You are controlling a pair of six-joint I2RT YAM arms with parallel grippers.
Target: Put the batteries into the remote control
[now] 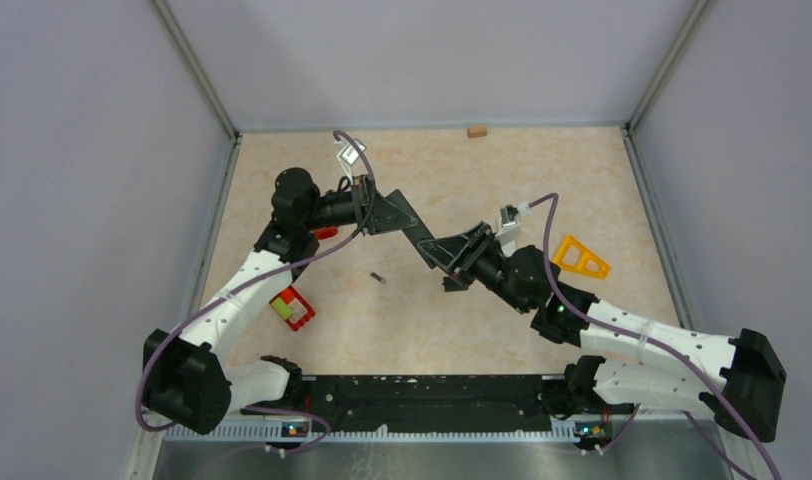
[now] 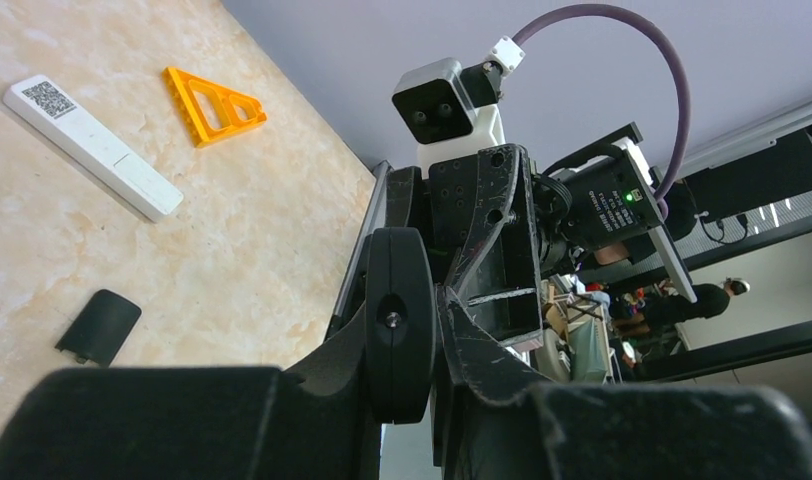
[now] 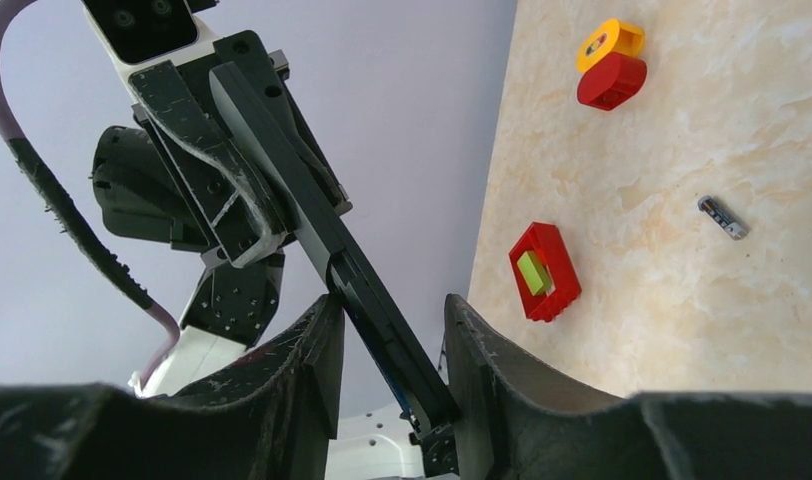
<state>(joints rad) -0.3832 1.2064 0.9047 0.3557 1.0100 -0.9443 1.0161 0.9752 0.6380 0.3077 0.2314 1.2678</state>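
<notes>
Above table (image 1: 432, 335), R hand (image 3: 390, 302) half-open round remote (image 3: 317, 235) in tight L hand (image 1: 410, 226).

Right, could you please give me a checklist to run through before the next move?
1. Left gripper clamped on the remote: ok.
2. Remote lies between the fingers of the right gripper: ok.
3. Right gripper closed on the remote: not ok, a gap shows beside one finger.
4. Battery lying free on the table, nothing on it: ok.
5. Battery bay open and facing a reachable way: cannot tell; a black cover lies on the table.
</notes>
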